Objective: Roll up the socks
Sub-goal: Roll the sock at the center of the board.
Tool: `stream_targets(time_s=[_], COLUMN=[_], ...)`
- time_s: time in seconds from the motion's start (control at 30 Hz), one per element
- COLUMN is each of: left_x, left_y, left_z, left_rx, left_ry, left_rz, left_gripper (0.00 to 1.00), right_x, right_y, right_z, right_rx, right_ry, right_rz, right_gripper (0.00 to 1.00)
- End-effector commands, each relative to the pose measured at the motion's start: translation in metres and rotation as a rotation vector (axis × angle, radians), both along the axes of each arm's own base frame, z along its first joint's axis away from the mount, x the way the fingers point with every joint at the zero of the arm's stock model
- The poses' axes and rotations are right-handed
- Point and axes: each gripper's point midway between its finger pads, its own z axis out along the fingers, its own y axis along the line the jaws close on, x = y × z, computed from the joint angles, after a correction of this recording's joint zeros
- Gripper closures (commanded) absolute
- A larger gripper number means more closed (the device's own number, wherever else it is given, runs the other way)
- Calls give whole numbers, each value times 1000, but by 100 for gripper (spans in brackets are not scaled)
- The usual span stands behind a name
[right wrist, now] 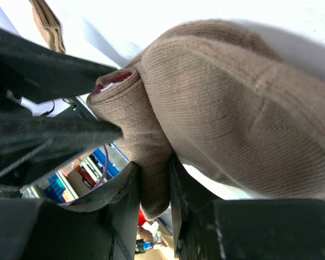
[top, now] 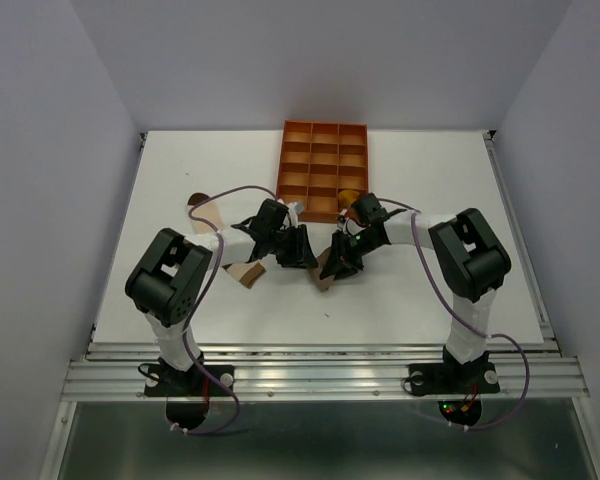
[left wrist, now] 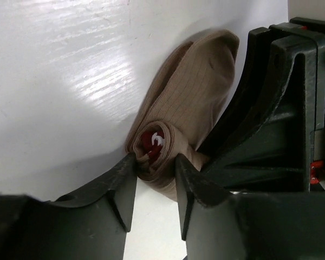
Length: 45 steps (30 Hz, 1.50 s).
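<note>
Orange gridded tray [top: 325, 125] on white table [top: 440, 180]

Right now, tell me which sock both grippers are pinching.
The taupe-brown sock, partly rolled, pinched by the left gripper and right gripper; the cream sock and mustard-yellow sock lie apart, ungripped.

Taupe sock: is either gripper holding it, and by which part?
Both. The left gripper pinches the rolled end of the taupe sock; the right gripper is shut on the other end of the roll.
</note>
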Motion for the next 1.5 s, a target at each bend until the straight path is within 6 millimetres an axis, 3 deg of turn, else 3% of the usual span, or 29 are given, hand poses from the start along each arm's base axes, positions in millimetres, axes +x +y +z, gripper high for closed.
stream_targets(time_s=[0.0, 0.03, 0.1, 0.13, 0.2, 0.33, 0.37, 0.43, 0.53, 0.57, 0.6, 0.77, 0.93, 1.17, 1.47], left_x=[6, 7, 9, 10, 12, 13, 12, 10, 7, 9, 8, 4, 0, -5, -7], left_y=[-8, -7, -5, -3, 0, 9, 10, 8, 12, 12, 11, 8, 9, 7, 3], left_z=[-4, -6, -9, -14, -18, -26, -27, -25, -25, -24, -24, -18, -20, -18, -19], left_rx=[17, 32, 65, 94, 133, 248, 251, 245, 277, 277, 280, 267, 277, 266, 259], left_ry=[-4, -4, 6, 4, 6, 18, 26, 33, 57, 52, 56, 65, 86, 93, 100], left_rz=[-19, -10, 2, 10, 31, 66, 65, 57, 59, 62, 60, 48, 46, 31, 12], left_gripper=[59, 69, 79, 89, 99, 100, 100, 100, 100, 100, 100, 100, 100, 100, 100], right_x=[13, 13, 15, 17, 21, 31, 34, 38, 40, 36, 37, 15, 9, -14, -7], right_y=[-1, -1, -2, -2, -4, -7, -9, -15, -15, -13, -12, 3, 1, 11, 18], right_z=[-5, -5, -5, -3, -2, 17, 22, 27, 58, 56, 69, 84, 92, 76, 62], right_rx=[-23, -24, -28, -29, -41, -50, -52, -79, -96, -95, -97, -133, -200, -261, -463], right_ry=[-41, -43, -57, -76, -115, -248, -284, -367, -559, -569, -631, -813, -933, -973, -1067], right_rz=[-3, -3, -2, 1, 7, 25, 30, 43, 70, 90, 88, 189, 191, 272, 334], right_gripper=[99, 99, 98, 91, 82, 61, 50, 44, 30, 30, 27, 24, 25, 26, 28])
